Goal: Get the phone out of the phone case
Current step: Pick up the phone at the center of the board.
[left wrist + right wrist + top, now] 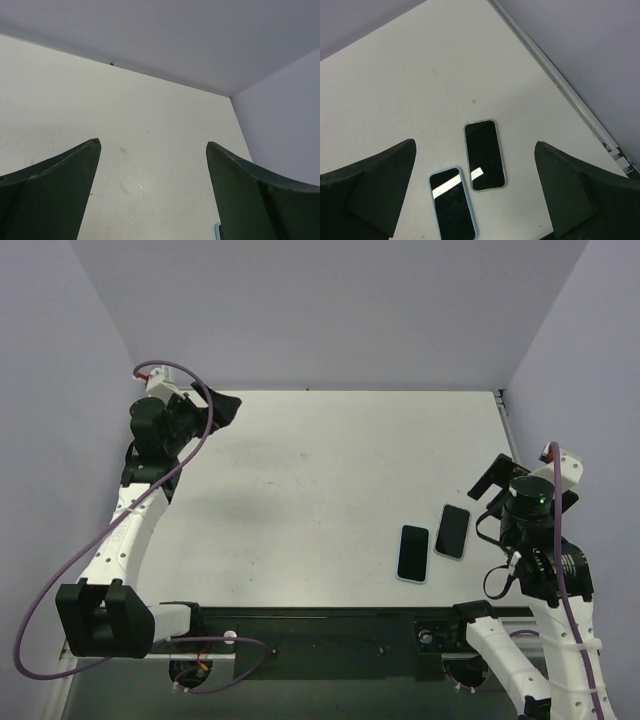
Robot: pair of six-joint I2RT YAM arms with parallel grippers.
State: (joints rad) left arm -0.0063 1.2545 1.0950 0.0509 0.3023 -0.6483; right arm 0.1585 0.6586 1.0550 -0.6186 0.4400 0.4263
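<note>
Right gripper (475, 144) wide open, empty.
Pin the blue-rimmed phone (452, 207), 7 o'clock of the other phone (484, 155), on the counter (420, 75); peel a corner.

Table (330, 460): off-white top, faintly scuffed, with a metal rail (503, 415) along its right edge.

I count two items lying flat on it, near right, just beside each other:
1. blue-rimmed slab (413, 553), dark and glossy, the nearer one.
2. clear-rimmed slab (453, 531), dark and glossy, slightly farther right.

I cannot tell which is the phone and which the case.
</note>
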